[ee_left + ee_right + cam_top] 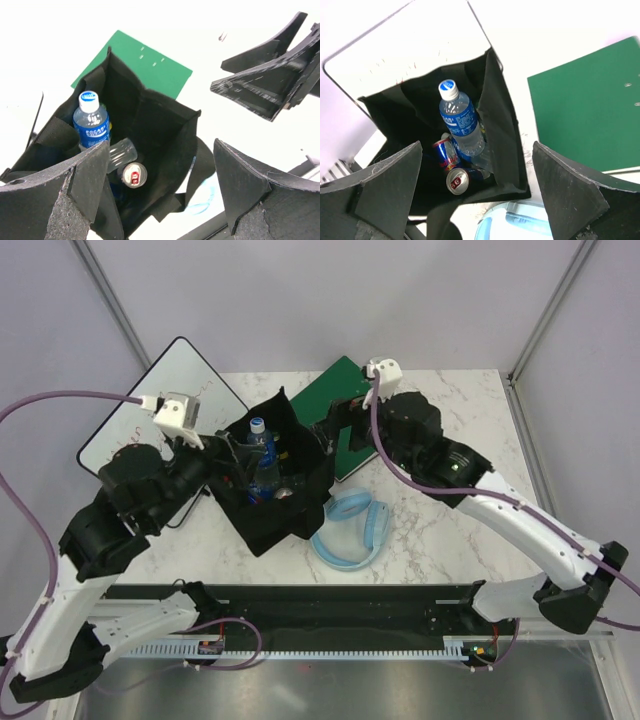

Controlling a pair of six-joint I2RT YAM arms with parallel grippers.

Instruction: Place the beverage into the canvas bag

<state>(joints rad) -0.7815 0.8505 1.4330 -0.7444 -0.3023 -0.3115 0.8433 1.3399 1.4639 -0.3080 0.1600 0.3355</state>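
Left gripper [161, 144]: the fingers are spread wide and nothing is gripped between them.
Right gripper [476, 145]: the fingers are likewise parted to the full, and nothing is held.
Bag [290, 510]: a floppy black bag is seen standing open on the table [450, 410], directly below both grippers, its mouth framed between each pair of fingers. The left gripper is held over the bag's left edge and the right gripper over its right edge.
Bottle [462, 125]: a clear bottle with a blue label and a white cap is seen inside the bag, leaning, cap upward, under the gap between the right gripper's fingers and nearer its left finger.
Cans: one can [456, 181] is seen inside the bag with its silver top facing up, just beside the bottle's base, on the side nearer the right wrist. A second blue and red can [445, 152] is seen tilted against the bottle, touching it.
Clear container [122, 152]: a see-through plastic piece is seen lying between the bottle and the upturned can; what it is cannot be told.
Beverage: all drinks in view are inside the bag; none is in either gripper.
Binder [350, 400]: a green binder lies flat beneath the right gripper, partly overlapped by the bag.
Whiteboard [150, 410]: it lies beyond the left gripper, behind the bag.
Headphones [350, 530]: a light blue pair lies just beside the bag, on the side nearer the arm bases.
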